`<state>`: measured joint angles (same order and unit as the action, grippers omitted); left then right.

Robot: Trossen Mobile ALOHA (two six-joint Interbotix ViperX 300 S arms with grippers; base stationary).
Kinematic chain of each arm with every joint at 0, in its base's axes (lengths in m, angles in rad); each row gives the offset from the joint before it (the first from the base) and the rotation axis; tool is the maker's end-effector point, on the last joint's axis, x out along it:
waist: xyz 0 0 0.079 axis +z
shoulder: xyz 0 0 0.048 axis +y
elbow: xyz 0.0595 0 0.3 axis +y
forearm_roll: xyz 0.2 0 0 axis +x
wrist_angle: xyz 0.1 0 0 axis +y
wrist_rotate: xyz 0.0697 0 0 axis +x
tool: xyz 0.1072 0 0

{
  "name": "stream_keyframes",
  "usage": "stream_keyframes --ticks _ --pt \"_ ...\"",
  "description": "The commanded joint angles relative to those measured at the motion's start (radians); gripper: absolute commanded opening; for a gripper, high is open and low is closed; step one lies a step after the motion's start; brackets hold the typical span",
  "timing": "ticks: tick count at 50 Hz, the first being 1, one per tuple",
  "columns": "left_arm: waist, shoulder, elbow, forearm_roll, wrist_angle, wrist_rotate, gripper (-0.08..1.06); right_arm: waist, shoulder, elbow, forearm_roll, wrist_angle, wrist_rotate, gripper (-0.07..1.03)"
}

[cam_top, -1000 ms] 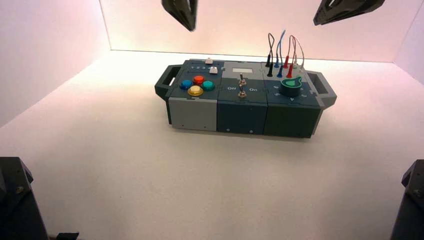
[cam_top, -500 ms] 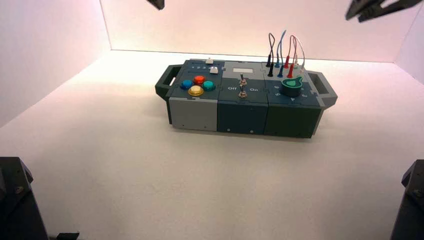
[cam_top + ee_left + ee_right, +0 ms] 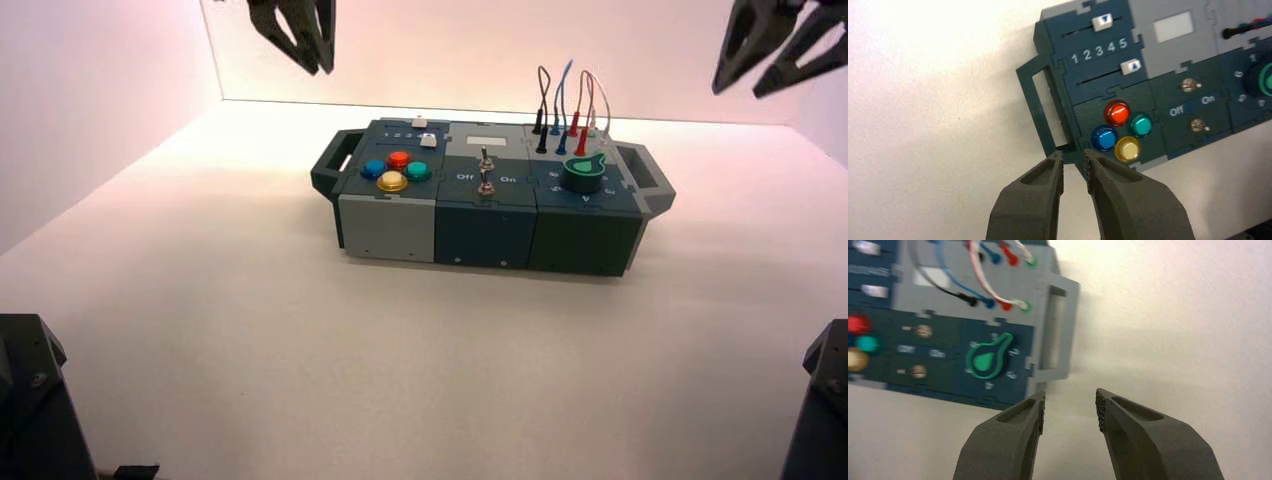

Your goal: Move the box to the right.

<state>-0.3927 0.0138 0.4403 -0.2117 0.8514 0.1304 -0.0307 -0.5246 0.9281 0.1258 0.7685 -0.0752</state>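
Note:
The box (image 3: 485,232), long and dark teal-grey with a light grey front panel (image 3: 385,226), sits on the white floor a little right of centre. My left gripper (image 3: 320,68) hangs open high above and behind the box's left end. The left wrist view shows its fingertips (image 3: 1074,160) narrowly apart, over the left handle (image 3: 1040,107) and the coloured buttons (image 3: 1117,113). High over the right end, my right gripper (image 3: 742,90) is open wide. Its fingertips (image 3: 1070,407) hold nothing, near the right handle (image 3: 1055,332) and the green knob (image 3: 988,360).
White walls (image 3: 100,100) close the floor on the left, back and right. Looped wires (image 3: 565,95) stand up from the box's right rear. Two toggle switches (image 3: 1193,105) sit between Off and On lettering. Dark arm bases (image 3: 30,400) fill the near corners.
Both grippers have swung outward, the left to the left and the right to the right. Both have opened; the left was shut a second ago. The box has not moved.

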Motion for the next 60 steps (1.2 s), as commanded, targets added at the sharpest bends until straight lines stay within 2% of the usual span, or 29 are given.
stream_keyframes --ticks 1,7,13,22,30,34,45,60 --pt "0.000 0.005 -0.006 0.000 -0.018 -0.002 0.27 -0.005 0.021 -0.032 -0.061 -0.003 0.041 0.56" --pt "0.006 0.026 -0.006 0.003 -0.038 -0.014 0.29 -0.005 0.055 -0.043 -0.104 0.002 0.067 0.57" --pt "0.006 0.035 -0.011 0.014 -0.044 -0.025 0.35 -0.005 0.095 -0.058 -0.106 0.000 0.071 0.57" --pt "0.006 0.067 -0.020 0.063 -0.055 -0.054 0.42 -0.005 0.164 -0.089 -0.106 -0.008 0.071 0.58" --pt "0.006 0.115 -0.021 0.063 -0.067 -0.058 0.52 0.000 0.219 -0.100 -0.106 -0.029 0.066 0.66" --pt "0.006 0.153 -0.028 0.058 -0.075 -0.067 0.52 0.002 0.252 -0.100 -0.104 -0.055 0.064 0.66" --pt "0.006 0.201 -0.043 0.058 -0.104 -0.086 0.52 0.008 0.305 -0.117 -0.101 -0.063 0.064 0.66" --pt "0.006 0.242 -0.066 0.057 -0.107 -0.089 0.52 0.012 0.371 -0.141 -0.101 -0.077 0.067 0.66"
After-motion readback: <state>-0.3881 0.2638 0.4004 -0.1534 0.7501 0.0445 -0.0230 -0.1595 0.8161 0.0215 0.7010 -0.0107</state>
